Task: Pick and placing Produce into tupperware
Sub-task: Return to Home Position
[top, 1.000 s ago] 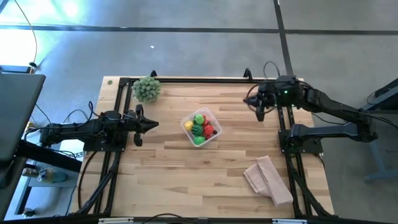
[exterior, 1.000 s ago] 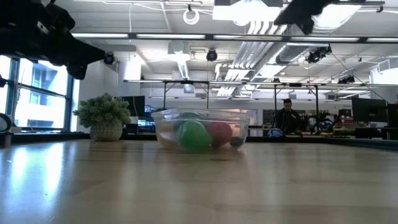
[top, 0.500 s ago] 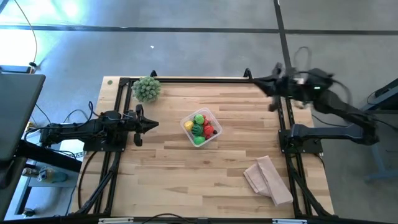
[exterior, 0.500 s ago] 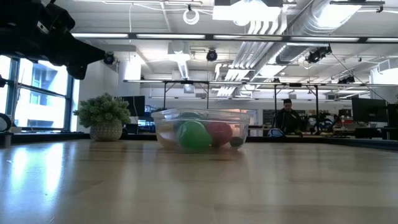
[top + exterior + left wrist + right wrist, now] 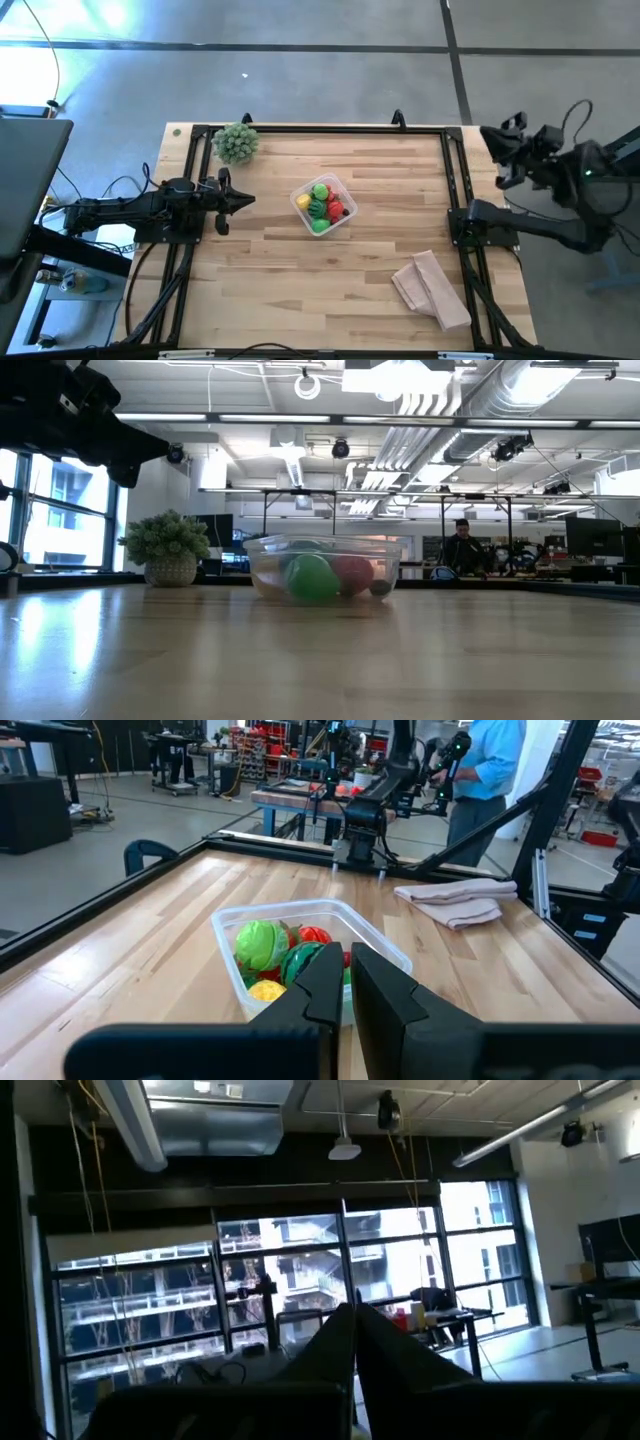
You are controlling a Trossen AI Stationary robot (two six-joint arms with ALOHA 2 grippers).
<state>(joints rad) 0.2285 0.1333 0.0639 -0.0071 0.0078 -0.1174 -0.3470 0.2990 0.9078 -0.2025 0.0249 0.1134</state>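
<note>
One tupperware [image 5: 297, 200] holds produce [image 5: 320, 200] — right claw [image 5: 353, 1320] off-table.

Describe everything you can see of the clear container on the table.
The tupperware is a small clear plastic tub, squarish with rounded corners and a lipped rim, open with no lid. It stands upright near the middle of the wooden table, holding red, green and yellow produce. Nothing else touches it.
</note>
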